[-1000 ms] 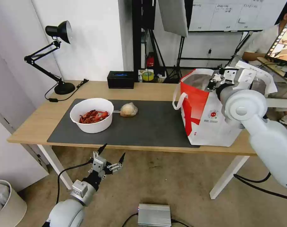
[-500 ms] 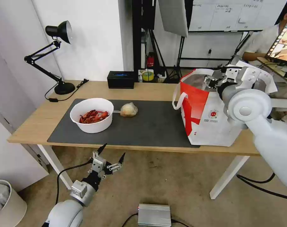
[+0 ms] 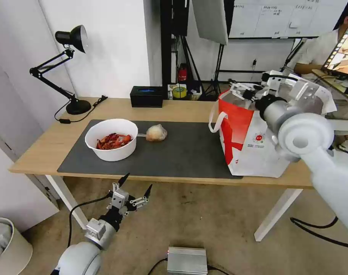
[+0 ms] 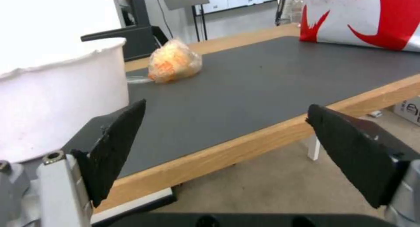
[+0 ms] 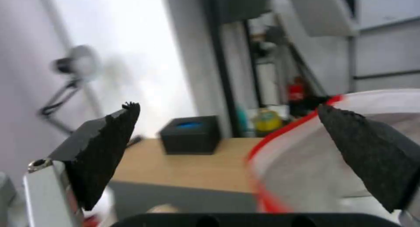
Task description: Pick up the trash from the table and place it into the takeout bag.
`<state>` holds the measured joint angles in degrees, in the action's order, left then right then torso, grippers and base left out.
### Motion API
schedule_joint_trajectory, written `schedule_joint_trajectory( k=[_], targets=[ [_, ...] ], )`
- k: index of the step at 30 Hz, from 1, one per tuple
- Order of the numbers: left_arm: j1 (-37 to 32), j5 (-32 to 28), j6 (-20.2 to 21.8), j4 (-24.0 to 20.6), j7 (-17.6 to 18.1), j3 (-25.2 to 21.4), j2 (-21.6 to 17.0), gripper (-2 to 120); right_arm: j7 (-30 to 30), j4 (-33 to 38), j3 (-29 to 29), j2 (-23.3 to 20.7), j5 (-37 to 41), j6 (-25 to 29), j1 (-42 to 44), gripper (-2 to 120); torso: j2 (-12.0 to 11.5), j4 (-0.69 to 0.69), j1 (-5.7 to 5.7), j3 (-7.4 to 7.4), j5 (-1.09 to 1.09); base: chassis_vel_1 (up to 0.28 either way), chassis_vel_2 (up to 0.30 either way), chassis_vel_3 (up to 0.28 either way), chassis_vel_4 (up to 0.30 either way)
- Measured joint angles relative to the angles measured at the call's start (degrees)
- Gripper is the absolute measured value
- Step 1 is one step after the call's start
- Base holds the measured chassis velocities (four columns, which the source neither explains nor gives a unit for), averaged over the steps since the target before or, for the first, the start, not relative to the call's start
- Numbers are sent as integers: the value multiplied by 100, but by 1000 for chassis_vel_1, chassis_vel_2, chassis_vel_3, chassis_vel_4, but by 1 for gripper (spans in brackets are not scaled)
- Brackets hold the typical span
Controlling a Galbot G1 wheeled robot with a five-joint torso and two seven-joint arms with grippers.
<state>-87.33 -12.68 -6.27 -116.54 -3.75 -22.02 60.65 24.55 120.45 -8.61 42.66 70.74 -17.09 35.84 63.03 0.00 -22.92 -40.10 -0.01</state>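
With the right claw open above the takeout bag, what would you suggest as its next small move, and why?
Probably swing the right claw away from the takeout bag toward the small clear bag. The claw is open and holds nothing, while that bag and the white bowl of shells sit on the mat. The left claw hangs open in front of the table edge.

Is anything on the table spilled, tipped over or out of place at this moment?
Nothing stands out. The white bowl of crayfish shells and the small clear bag sit upright on the grey mat; the takeout bag stands open.
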Motion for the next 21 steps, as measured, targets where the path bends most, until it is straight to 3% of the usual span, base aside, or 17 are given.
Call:
schedule_joint_trajectory(
  k=[2,3,6,21],
  targets=[
    [-73,-21,2,-65,1,-53,-31,100,-736,109,-182,-5,-516,325,748,100,0,-1,1,0,3,0,0,0,0],
    [-73,-21,2,-65,1,-53,-31,100,-736,109,-182,-5,-516,325,748,100,0,-1,1,0,3,0,0,0,0],
    [-125,-27,1,-88,2,-112,-30,100,-1500,243,-470,74,-1166,726,1723,100,0,-2,0,0,3,0,0,0,0],
    [-58,-145,-71,-12,-7,-123,86,100,-1624,443,-692,337,-2258,1176,3529,100,0,-1,0,0,2,0,0,0,0]
  ],
)
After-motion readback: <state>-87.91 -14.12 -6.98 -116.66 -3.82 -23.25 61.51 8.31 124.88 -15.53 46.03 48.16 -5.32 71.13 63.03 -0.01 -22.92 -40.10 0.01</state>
